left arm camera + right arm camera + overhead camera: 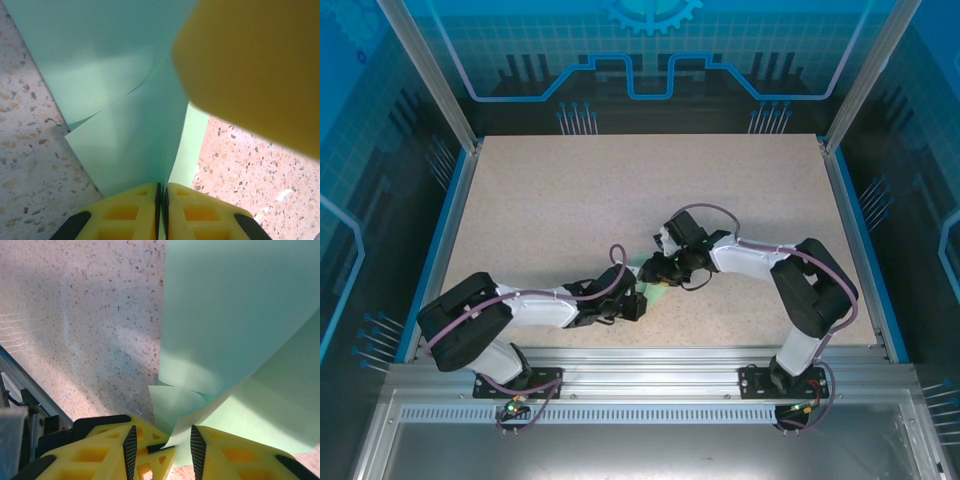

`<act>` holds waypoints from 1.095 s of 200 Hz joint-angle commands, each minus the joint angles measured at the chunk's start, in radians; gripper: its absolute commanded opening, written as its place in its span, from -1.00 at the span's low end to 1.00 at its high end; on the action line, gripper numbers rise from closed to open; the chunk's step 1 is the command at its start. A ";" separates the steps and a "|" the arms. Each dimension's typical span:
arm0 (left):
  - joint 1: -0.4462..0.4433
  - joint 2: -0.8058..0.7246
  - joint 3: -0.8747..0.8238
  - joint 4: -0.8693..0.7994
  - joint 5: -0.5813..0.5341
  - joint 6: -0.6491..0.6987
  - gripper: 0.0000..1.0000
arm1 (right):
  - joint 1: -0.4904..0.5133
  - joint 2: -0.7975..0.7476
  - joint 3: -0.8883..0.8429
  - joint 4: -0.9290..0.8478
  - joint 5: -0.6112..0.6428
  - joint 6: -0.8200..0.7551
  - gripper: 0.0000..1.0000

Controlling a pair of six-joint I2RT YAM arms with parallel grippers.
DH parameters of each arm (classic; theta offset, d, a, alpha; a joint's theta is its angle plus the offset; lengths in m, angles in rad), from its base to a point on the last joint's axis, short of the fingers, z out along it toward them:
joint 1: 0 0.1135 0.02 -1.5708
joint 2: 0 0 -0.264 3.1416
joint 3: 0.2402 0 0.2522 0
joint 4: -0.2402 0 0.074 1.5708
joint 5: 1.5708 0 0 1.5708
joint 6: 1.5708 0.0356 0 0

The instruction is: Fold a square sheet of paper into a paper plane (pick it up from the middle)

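you had the left end effector (161, 192) pinched shut on the square sheet of paper (125, 145), curled above the middle of the surface (620, 190). the right end effector (161, 440) stood part open astride its edge; you needed the layers aligned before clamping.

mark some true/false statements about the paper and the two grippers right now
1. The left gripper is shut on the square sheet of paper. True.
2. The sheet lies flat and unfolded on the table. False: it is lifted and curved, with overlapping layers.
3. The right gripper has its pads apart, with an edge of the sheet running between them. True.
4. The two grippers sit at opposite sides of the table. False: they meet close together at the paper, near the table's middle.
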 commanded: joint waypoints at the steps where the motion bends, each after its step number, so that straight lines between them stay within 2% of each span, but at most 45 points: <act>1: 0.021 -0.018 -0.039 0.097 0.078 -0.028 -0.73 | -0.005 -0.072 -0.024 -0.007 -0.005 -0.003 -0.23; 40: 0.061 -0.013 -0.098 0.211 0.141 -0.067 -0.74 | -0.025 -0.142 -0.078 0.025 0.001 0.003 -0.20; 80: 0.081 -0.015 -0.130 0.257 0.159 -0.091 -0.74 | -0.021 -0.116 -0.121 0.111 -0.070 0.019 -0.59; 104: 0.084 -0.015 -0.140 0.270 0.162 -0.099 -0.75 | -0.017 -0.066 -0.109 0.153 -0.094 0.035 -0.70; 159: 0.088 -0.019 -0.157 0.283 0.164 -0.110 -0.75 | -0.011 0.022 -0.088 0.243 -0.148 0.060 -0.74; 219: 0.091 -0.030 -0.163 0.278 0.157 -0.117 -0.72 | -0.009 0.098 -0.035 0.230 -0.147 0.058 -0.71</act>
